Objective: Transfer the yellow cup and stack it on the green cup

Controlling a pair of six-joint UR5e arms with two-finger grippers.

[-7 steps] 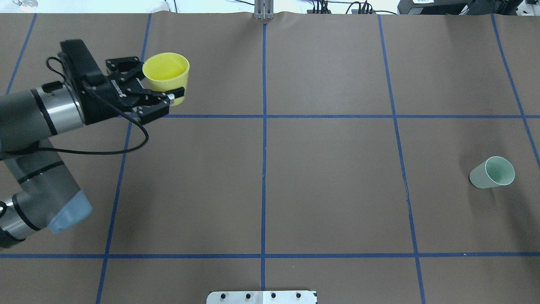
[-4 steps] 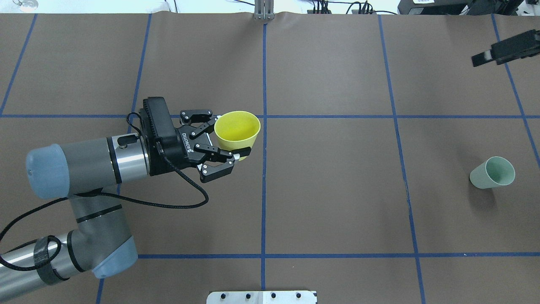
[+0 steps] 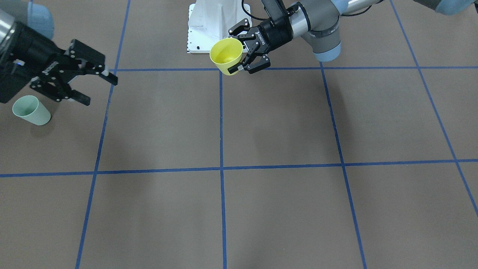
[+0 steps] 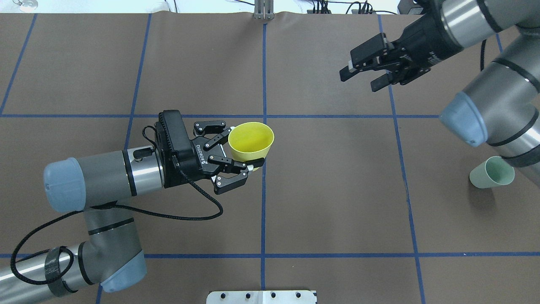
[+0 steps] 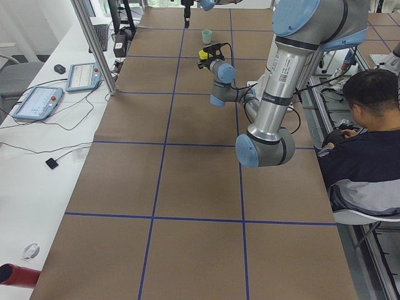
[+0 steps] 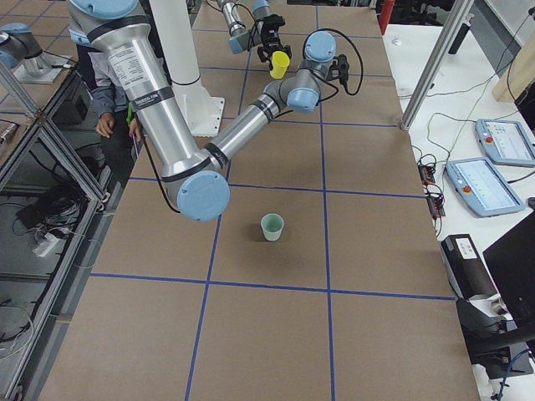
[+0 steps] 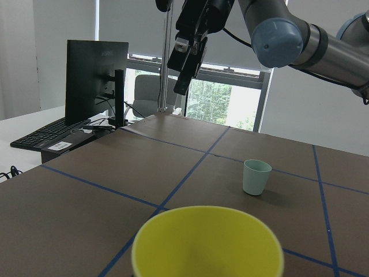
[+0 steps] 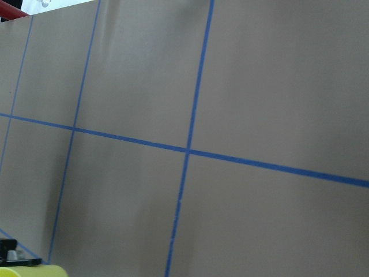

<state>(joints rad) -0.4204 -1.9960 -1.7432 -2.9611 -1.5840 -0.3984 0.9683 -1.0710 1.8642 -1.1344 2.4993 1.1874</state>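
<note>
One yellow cup [image 4: 252,138] gripped upright in left hand [image 4: 246,146]; green cup [image 4: 492,172] well apart.

Open lane: brown surface [image 4: 337,190] between yellow cup [image 4: 251,141] and green cup [image 4: 493,173].
Obstacle: right arm's elbow [image 4: 464,120] hangs near the green cup.
Above: right tool [image 4: 358,81] aloft, jaws apart, well clear of both cups.

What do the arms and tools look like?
The left arm and right arm are grey-silver tubes with pale blue joint caps. The left tool and right tool are black, two-fingered, with white lettering. A black cable loops off the left wrist.
</note>
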